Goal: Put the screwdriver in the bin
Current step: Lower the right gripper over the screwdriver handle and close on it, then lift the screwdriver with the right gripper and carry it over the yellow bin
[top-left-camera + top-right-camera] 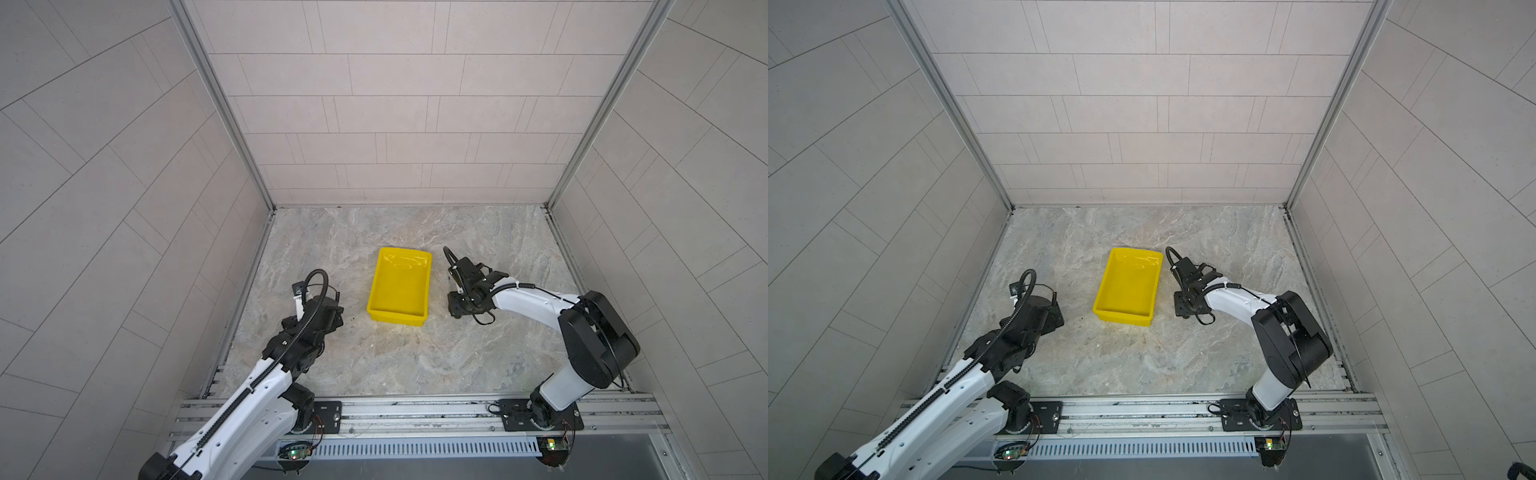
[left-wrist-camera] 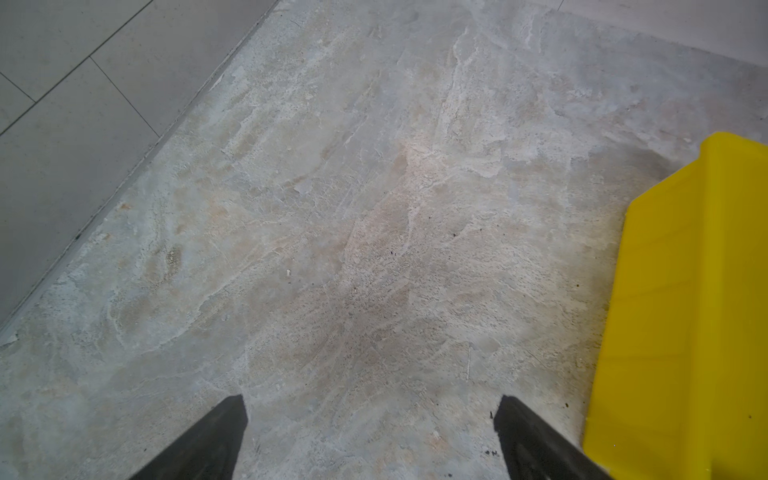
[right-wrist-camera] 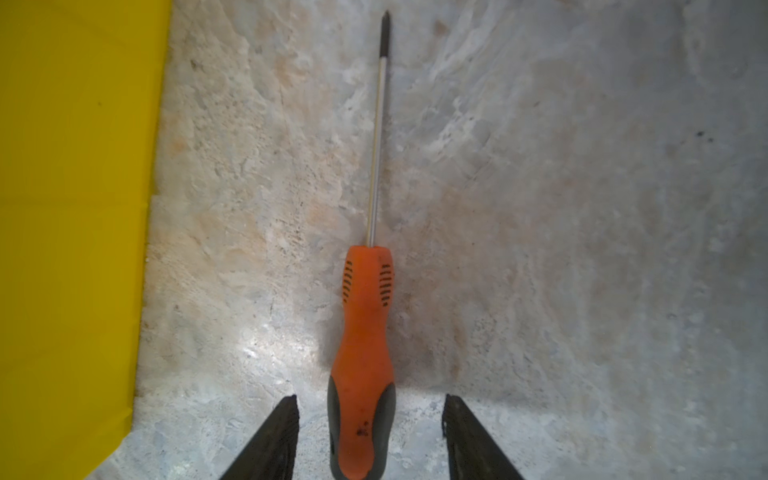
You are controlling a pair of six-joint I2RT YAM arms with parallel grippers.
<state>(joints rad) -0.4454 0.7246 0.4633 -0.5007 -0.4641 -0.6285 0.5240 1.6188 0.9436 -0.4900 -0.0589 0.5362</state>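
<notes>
Pale tiled walls on three sides; below, a marbled grey stone tabletop [image 1: 374, 361]. At its middle, a shallow rectangular bright yellow plastic bin [image 1: 395, 319], empty. Just right of it, flat on the stone and apart from the yellow wall, a slim screwdriver [image 3: 365, 332] with orange handle, black butt and thin metal shaft. Roughly parallel to the bin's long side; hidden under the arm in both top views.

Right claw [image 3: 370, 399] down low, straddling the butt end, half-wide, stone showing either side of the handle: no grip yet. Left claw [image 2: 370, 401] wide and empty, low on the bin's left.

Likely step: pinching the handle.

Risks:
- A pinch so near the tapered butt, with the long shaft drooping or the handle squirting out on the lift.
- Uneven finger contact rolling the round handle aside.
- The tip catching the bin's right wall on the carry across and shoving the light bin.
</notes>
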